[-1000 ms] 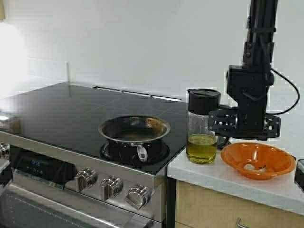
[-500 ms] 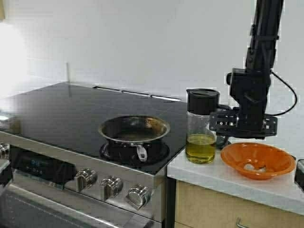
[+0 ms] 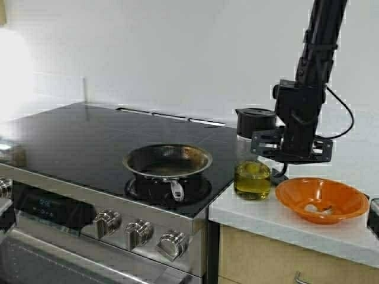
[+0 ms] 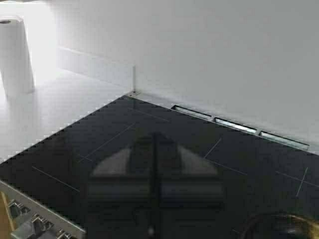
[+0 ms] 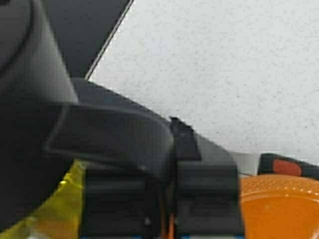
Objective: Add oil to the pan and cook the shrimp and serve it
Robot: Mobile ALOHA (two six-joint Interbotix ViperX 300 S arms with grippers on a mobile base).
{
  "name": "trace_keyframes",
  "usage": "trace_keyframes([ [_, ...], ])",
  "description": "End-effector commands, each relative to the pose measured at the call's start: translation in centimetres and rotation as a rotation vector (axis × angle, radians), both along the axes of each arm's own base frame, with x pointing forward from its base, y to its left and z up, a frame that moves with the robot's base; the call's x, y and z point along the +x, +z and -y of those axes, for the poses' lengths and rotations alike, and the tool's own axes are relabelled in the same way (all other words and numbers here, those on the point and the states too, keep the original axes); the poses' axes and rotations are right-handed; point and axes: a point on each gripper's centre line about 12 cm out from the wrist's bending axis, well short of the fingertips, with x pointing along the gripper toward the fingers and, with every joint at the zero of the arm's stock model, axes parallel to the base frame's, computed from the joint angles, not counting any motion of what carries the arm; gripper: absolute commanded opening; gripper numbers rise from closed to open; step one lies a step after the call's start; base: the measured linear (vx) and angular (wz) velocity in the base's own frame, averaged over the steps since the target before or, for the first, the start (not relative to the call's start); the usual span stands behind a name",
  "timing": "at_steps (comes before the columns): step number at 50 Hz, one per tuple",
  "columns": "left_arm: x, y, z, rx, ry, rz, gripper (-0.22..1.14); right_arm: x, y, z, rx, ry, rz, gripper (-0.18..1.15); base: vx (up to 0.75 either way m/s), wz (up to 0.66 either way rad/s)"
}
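The oil (image 3: 251, 179) fills the lower part of a clear jug with a black lid (image 3: 256, 122), at the white counter's left end beside the stove. The jug stands upright on the counter. My right gripper (image 3: 273, 151) is closing on the jug's black side handle (image 5: 114, 137); yellow oil (image 5: 55, 209) shows beside it. The steel pan (image 3: 167, 161) sits on the stove's front burner with nothing visible in it. Pale shrimp (image 3: 317, 207) lie in an orange bowl (image 3: 346, 195). My left gripper (image 4: 154, 199) hovers shut over the black cooktop, away from the pan.
The black glass cooktop (image 3: 77, 136) has knobs (image 3: 139, 232) along its front. A paper towel roll (image 4: 15, 55) stands on the far counter. The white wall runs close behind the stove. The orange bowl (image 5: 281, 209) sits right beside the jug.
My right arm has shifted left to the jug. The jug still stands upright. Pan and bowl have not moved.
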Motion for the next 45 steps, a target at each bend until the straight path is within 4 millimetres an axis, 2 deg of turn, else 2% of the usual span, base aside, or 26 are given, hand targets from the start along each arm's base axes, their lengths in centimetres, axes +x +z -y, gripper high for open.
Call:
trace_keyframes([
  [1, 0.2, 0.2, 0.0, 0.0, 0.002, 0.003, 0.03, 0.9, 1.5, -0.4, 0.023, -0.002, 0.046, 0.09, 0.0, 0.0],
  [11, 0.2, 0.2, 0.0, 0.0, 0.002, 0.003, 0.03, 0.9, 2.8, -0.5, 0.028, 0.003, 0.061, 0.08, 0.0, 0.0],
  [19, 0.2, 0.2, 0.0, 0.0, 0.002, 0.003, 0.03, 1.4, 5.6, -0.9, -0.013, 0.033, 0.079, 0.08, 0.0, 0.0],
  [28, 0.2, 0.2, 0.0, -0.001, 0.002, 0.003, 0.03, 2.4, 9.3, -1.6, -0.163, 0.05, 0.058, 0.08, 0.0, 0.0],
  [34, 0.2, 0.2, 0.0, -0.005, 0.0, 0.003, 0.03, 3.4, 11.6, -2.8, -0.274, 0.062, 0.07, 0.08, 0.0, 0.0],
  [45, 0.2, 0.1, 0.0, -0.006, 0.0, 0.002, 0.03, 5.1, 14.1, -5.7, -0.448, 0.079, 0.063, 0.08, 0.0, 0.0],
])
